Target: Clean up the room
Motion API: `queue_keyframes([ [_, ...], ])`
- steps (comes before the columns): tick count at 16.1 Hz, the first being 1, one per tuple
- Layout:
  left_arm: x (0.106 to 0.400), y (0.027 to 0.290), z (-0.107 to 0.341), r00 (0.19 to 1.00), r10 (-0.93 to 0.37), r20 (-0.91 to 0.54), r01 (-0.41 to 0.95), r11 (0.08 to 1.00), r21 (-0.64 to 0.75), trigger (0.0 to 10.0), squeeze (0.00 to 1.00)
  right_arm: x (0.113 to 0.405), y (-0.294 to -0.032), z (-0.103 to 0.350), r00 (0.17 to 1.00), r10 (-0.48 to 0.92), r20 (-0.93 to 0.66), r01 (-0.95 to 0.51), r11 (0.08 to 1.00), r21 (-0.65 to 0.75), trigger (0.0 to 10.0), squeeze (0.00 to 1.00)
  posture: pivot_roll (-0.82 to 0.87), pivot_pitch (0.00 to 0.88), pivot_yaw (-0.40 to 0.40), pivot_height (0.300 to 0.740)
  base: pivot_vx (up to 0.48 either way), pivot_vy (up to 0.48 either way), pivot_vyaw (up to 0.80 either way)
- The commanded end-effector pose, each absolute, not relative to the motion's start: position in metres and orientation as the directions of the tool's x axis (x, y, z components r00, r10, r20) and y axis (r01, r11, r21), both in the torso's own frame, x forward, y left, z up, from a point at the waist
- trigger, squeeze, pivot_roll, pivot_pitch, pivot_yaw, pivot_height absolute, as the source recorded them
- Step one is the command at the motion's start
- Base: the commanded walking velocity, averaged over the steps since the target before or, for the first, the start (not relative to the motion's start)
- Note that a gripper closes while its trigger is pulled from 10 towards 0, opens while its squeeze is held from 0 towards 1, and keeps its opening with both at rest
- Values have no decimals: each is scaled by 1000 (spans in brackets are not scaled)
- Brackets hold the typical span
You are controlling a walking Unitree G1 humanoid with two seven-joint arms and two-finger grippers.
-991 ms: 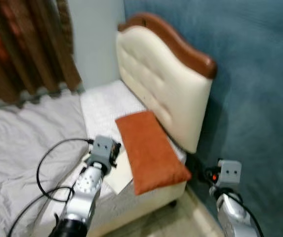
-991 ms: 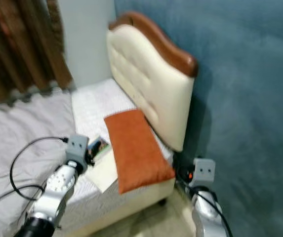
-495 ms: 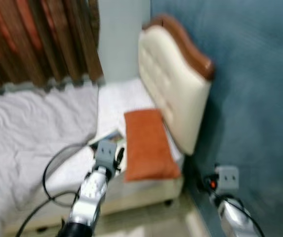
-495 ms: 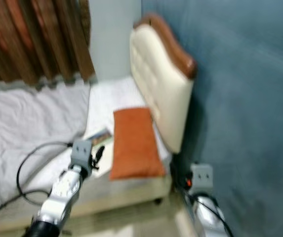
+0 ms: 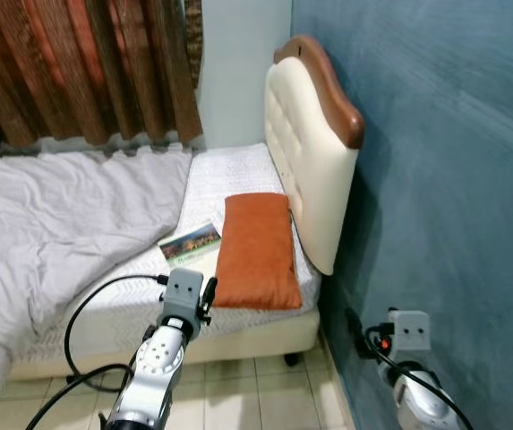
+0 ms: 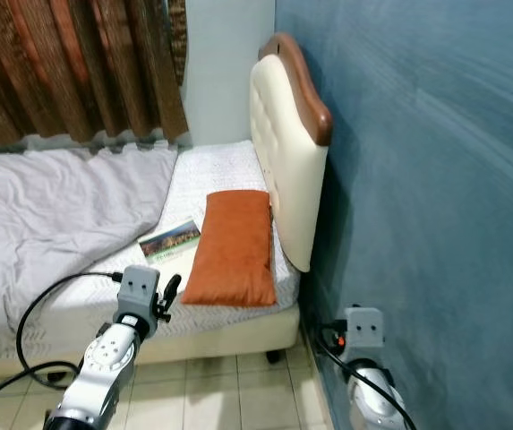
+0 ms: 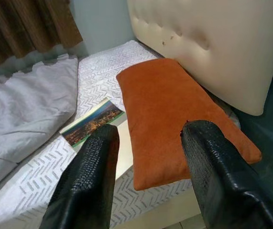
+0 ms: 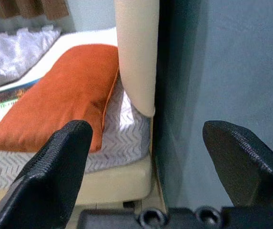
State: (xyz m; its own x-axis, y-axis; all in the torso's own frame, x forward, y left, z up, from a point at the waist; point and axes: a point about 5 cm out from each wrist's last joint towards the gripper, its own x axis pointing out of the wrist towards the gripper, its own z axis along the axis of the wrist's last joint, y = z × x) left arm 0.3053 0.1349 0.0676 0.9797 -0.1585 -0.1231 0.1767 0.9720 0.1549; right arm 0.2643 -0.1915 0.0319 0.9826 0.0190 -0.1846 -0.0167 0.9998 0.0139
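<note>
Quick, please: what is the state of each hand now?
Left hand: open, holding nothing.
Right hand: open, holding nothing.

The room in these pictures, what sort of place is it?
Most likely a bedroom. A bed with a padded headboard stands against a blue wall, with an orange pillow and a rumpled grey blanket on it, and curtains behind.

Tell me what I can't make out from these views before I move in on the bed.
- Booklet: cover print too small to read in the eye views; the orange pillow covers one edge.
- Grey blanket: cut off by the left edge of the eye views, and folds hide what's beneath.
- Floor under the bed: in shadow.
- Right gripper: jaws open, near the blue wall.
</note>
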Motion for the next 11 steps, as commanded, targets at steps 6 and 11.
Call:
queue_keyframes([
  [6, 315, 140, 77, 987, -123, -105, 137, 980, 146, 10000, 0, 275, -178, 35, 981, 59, -185, -54, 998, 29, 10000, 0, -50, 0, 2, 701, 0, 0, 79],
  [11, 318, 135, 81, 988, -126, -93, 139, 979, 147, 10000, 0, 276, -177, 35, 979, 75, -188, -66, 996, 52, 10000, 0, -54, 0, 1, 678, 0, 0, 0],
])
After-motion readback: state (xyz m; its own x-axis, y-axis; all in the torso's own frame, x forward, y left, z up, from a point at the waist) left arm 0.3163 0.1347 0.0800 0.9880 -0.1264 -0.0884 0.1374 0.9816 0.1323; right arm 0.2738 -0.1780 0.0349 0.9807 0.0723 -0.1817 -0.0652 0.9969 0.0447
